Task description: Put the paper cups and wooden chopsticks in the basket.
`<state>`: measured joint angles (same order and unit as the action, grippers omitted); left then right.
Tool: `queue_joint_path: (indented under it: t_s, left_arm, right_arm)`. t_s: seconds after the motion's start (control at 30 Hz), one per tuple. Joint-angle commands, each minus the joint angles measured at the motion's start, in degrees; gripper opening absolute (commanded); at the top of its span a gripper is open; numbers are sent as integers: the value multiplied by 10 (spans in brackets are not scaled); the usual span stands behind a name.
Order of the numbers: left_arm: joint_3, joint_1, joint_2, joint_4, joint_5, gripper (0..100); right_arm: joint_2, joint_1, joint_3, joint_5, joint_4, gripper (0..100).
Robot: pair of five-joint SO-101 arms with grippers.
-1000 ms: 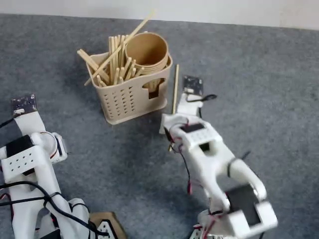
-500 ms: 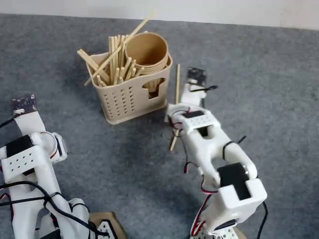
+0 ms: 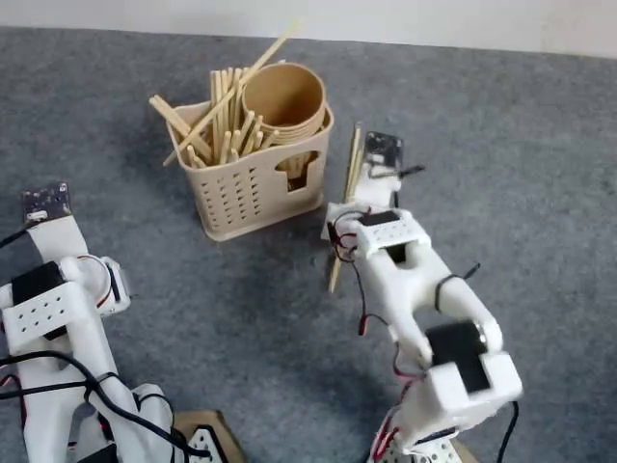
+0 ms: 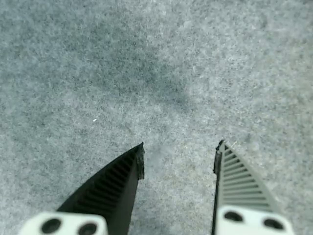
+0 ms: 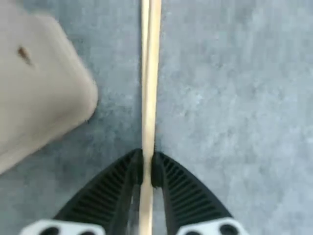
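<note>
Pale wooden chopsticks now tilted beside beige perforated basket, clamped by outstretched right gripper; left gripper fingers apart

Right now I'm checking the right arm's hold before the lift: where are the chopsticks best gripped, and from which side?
Around mid-length, pinching across the thin pair, much as the right gripper holds the chopsticks: jaws shut, with stick free at both ends. Come from the open carpet side, since the basket crowds the other.
</note>
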<state>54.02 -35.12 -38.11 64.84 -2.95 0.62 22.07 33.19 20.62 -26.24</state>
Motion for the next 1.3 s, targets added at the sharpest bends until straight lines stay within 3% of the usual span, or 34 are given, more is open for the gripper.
queue_joint_path:
  t_s: [0.0,0.4,0.57,0.9,0.97,1.07,1.27]
  left_arm:
    - [-3,-1,-18,-5,-4,255]
    - [-3,-1,-18,-6,-4,255]
    - [-3,-1,-18,-6,-4,255]
    - [-2,0,-18,-6,-4,255]
    - [-2,0,-18,-6,-4,255]
    - [-2,-1,-18,-6,-4,255]
    - [-2,-3,-18,-6,-4,255]
  right_arm:
    - [-147,-3,-8,-51,-1,5]
    - [-449,0,1,-97,7,5]
    - [-484,35,6,-97,160,5]
    - [-343,206,-3,-102,439,5]
    - [-291,228,-21,-156,475,5]
    - [-208,238,-40,-244,528,5]
    - [-102,237,-51,-251,641,5]
